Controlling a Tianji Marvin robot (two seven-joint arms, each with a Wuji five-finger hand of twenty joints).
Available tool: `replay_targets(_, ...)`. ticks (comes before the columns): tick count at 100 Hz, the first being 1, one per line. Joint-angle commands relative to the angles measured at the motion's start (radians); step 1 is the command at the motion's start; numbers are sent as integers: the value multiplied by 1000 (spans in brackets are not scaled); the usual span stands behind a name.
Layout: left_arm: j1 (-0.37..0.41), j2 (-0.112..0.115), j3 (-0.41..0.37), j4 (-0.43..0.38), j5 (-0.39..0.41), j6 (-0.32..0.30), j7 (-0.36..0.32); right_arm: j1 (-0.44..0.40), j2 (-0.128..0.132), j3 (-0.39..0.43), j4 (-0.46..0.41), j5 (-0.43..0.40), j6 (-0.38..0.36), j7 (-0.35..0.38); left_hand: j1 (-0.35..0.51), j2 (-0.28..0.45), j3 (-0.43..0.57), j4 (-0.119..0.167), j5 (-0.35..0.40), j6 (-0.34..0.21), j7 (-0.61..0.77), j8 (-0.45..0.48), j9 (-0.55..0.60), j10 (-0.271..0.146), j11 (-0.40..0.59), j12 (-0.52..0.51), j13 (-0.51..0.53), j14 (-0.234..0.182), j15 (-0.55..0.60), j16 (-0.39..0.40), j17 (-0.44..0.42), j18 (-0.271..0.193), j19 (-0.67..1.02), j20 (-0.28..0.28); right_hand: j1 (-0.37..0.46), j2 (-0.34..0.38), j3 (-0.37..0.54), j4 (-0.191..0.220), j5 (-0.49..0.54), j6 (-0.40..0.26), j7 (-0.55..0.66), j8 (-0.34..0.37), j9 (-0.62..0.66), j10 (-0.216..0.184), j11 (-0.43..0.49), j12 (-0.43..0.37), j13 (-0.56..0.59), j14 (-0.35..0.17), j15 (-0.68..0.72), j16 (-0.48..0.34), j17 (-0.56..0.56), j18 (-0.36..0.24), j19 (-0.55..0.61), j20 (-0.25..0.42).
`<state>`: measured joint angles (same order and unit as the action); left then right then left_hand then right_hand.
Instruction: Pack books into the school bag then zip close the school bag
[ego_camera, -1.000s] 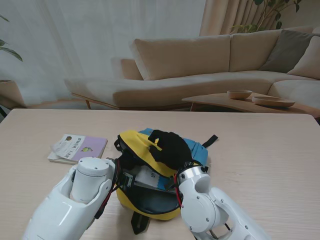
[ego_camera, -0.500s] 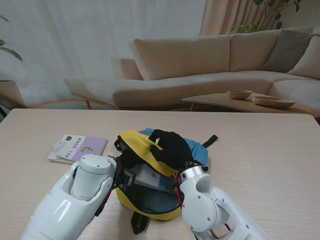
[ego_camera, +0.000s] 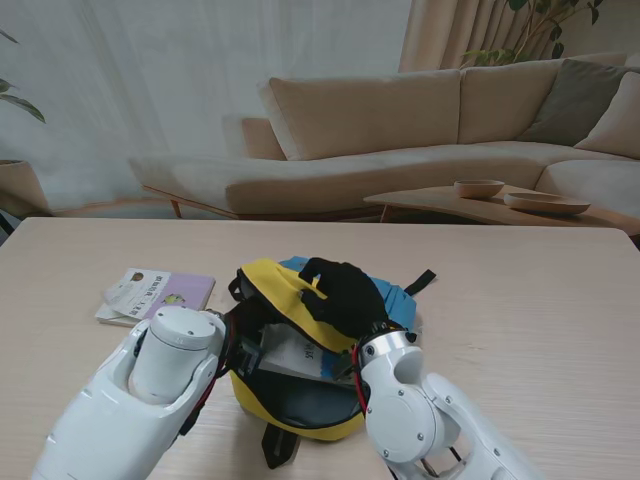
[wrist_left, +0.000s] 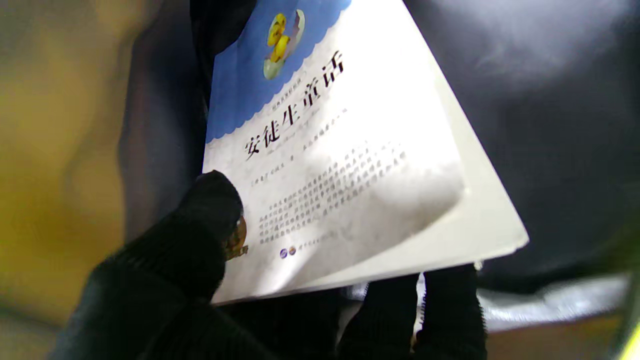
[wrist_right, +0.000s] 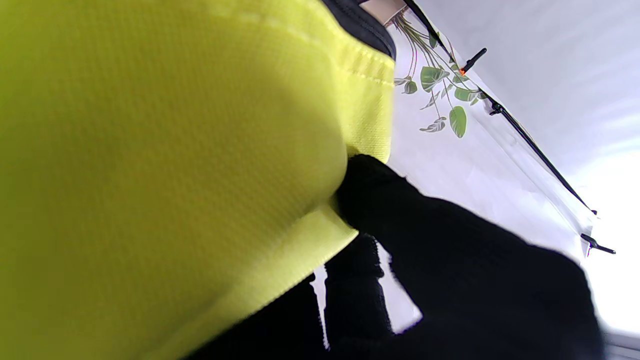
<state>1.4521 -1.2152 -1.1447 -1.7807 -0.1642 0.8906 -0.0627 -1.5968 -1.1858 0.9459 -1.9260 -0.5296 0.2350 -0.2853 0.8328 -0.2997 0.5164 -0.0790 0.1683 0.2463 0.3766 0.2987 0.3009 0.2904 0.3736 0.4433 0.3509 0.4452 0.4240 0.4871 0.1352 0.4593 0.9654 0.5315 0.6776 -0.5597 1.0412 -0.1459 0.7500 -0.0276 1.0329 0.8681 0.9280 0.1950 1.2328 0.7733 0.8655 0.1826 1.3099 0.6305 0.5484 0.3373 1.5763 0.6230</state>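
The left hand, gloved in black knit, is opening to let go of a book at its near corner, one finger on the cover and others under the edge; in the stand's view that hand is partly hidden in the bag's opening; the book is a thin glossy paperback, white with a scalloped blue band and dark printed characters, its far end pointing into the dark lining of the school bag. The right hand, also black-gloved, has its fingers closed on the bag's yellow flap, a woven, soft fabric, held up over the opening; the bag lies on the pale wood-grain tabletop, yellow and blue with black straps; a second book, flat with a lilac cover, rests to its left.
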Motion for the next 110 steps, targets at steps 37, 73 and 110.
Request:
replay_targets(37,51,49,-30,-142,154,26,-68,-4,-9,1,-12,11,-8,13,-27,50,-76,43,-10,4,-214,-126,-97,18,-92,-88,-120,-20,-110,-87,-98,-63,-153,-108,80,87,0,78,32,-121,195,105,-18,22,22,22,10,-30,31,12,-4,-11,44,19)
replay_targets(73,172,119,-62,-270,415,-67,-156,-1,-10,7,-10,21,-5,16,-21,68,-122,48,2,-33,-2,-30,-25,21,-96,-76,-83,-10,-103,-72,-88,-47,-140,-106,81,88,-2,77,32,-121,195,106,-18,22,22,22,8,-31,30,12,-6,-9,44,19)
replay_targets(110,418,104,-211,-406,609,-236,-52,-5,3,16,0,51,-25,77,-13,67,-118,49,38,-55,46,5,-3,-7,-92,-54,-86,-31,-103,-49,-129,-58,-147,-101,79,73,3,74,37,-124,183,95,-19,24,11,17,3,-28,24,10,-12,-8,40,18)
